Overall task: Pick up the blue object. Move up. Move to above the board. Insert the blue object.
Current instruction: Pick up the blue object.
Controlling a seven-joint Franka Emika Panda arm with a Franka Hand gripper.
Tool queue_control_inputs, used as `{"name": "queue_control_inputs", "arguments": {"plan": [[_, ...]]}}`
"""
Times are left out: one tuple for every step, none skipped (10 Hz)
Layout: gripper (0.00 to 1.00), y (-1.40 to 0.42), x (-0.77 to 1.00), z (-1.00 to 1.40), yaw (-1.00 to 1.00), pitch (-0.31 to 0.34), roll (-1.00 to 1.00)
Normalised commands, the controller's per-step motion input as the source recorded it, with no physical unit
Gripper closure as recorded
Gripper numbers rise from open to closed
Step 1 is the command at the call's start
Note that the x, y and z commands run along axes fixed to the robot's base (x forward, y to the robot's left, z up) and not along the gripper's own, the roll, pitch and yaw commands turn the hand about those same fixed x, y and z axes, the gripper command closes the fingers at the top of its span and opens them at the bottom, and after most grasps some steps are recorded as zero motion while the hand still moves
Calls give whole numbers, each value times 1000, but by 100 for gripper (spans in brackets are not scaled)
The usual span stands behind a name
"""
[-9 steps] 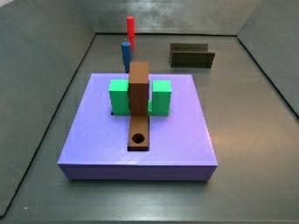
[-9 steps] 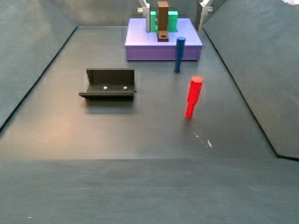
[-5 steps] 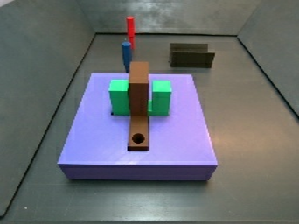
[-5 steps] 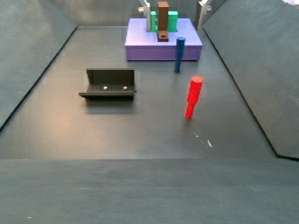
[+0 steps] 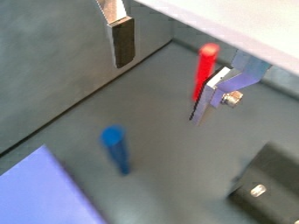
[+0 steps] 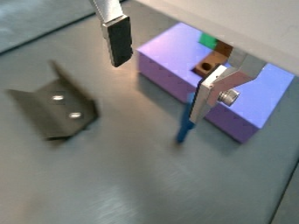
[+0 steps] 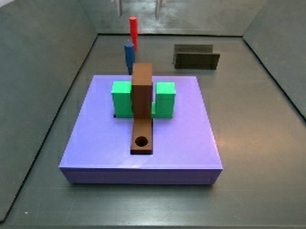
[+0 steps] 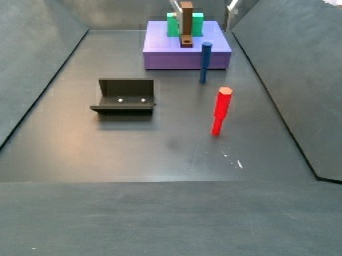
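My jaws (image 5: 163, 66) are spread wide and hold nothing; in both wrist views only the two silver fingers with dark pads show, well apart, with table between them. They hang high over the table (image 8: 147, 140), well above everything.

The blue peg (image 5: 114, 149) stands upright on the table, long axis vertical, below the jaws and off their centre line. In a wrist view (image 6: 187, 122) it shows partly behind one finger, just beside the lavender slab (image 6: 163, 66). To grip it I judge I need to shift sideways over its top, then come straight down with the fingers either side of the shaft.

Side views put the peg (image 8: 205, 62) close to the slab's edge (image 8: 167, 58), with the red peg (image 8: 221, 110) well apart from it, nearer the camera. The board (image 7: 142, 107) lies along the slab between two green blocks (image 7: 122, 98), hole toward the near end. The fixture (image 8: 124, 97) sits off to one side.

My jaws show at the top edge of either side view. The peg's foot is hidden behind the slab in a side view (image 7: 128, 54). I cannot tell the exact height gap.
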Motion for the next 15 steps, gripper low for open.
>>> {"name": "queue_control_inputs", "arguments": {"plan": [[0,-637,-120,-546,29,-49,-34],[0,-469,-143,-297,9,-59,0],[0,-451,-9,-217,0,-39,19],[0,-371,0,-331,-9,-27,60],[0,-286,0,-346,0,-9,77],[0,-140,0,-349,0,0,99],[0,0,-20,-246,0,0,53],[0,40,-57,-140,0,0,61],[0,114,-26,-103,0,24,87],[0,126,0,-109,-40,29,157],[0,151,0,-103,-74,60,206],[0,0,0,-146,-71,37,179],[0,-43,0,-174,-60,31,157],[0,-66,0,-254,-57,11,126],[0,-23,0,-309,-71,4,104]]}}
